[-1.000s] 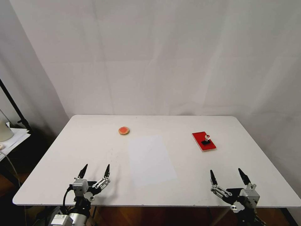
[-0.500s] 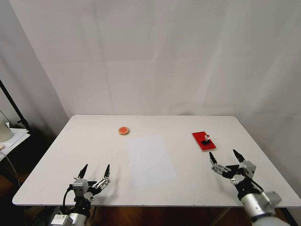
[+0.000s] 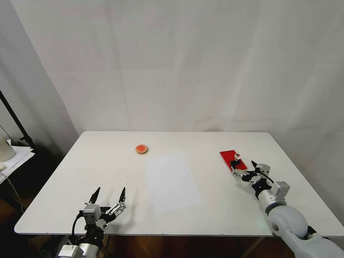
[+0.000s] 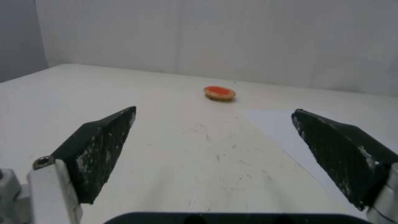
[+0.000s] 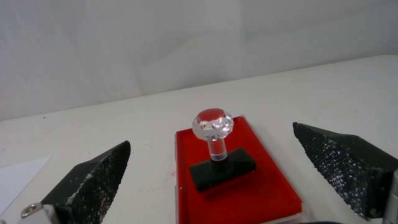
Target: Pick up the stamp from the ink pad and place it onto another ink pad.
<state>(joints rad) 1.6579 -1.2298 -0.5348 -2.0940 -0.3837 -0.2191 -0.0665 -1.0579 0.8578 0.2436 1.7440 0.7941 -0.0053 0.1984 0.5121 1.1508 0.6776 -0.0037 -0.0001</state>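
The stamp (image 3: 236, 160), a black block with a clear knob, stands upright on the red rectangular ink pad (image 3: 228, 158) at the table's right. My right gripper (image 3: 243, 165) is open just in front of the pad's near end, low over the table. In the right wrist view the stamp (image 5: 217, 155) and the ink pad (image 5: 257, 199) lie between and beyond my spread fingers (image 5: 95, 177), untouched. The other ink pad (image 3: 141, 149), a small round tan-rimmed disc, sits at the far left; the left wrist view shows this round pad (image 4: 219, 92) ahead. My left gripper (image 3: 110, 190) stays open near the front left edge.
A white paper sheet (image 3: 172, 182) lies flat in the middle of the white table (image 3: 107, 161), between the two pads. A white curtain hangs behind the table. A dark stand and some papers (image 3: 14, 154) are off the table's left side.
My right arm has reached forward and a little left from the front right edge up to the red pad's near end, staying open. The left arm and both pads have not moved.
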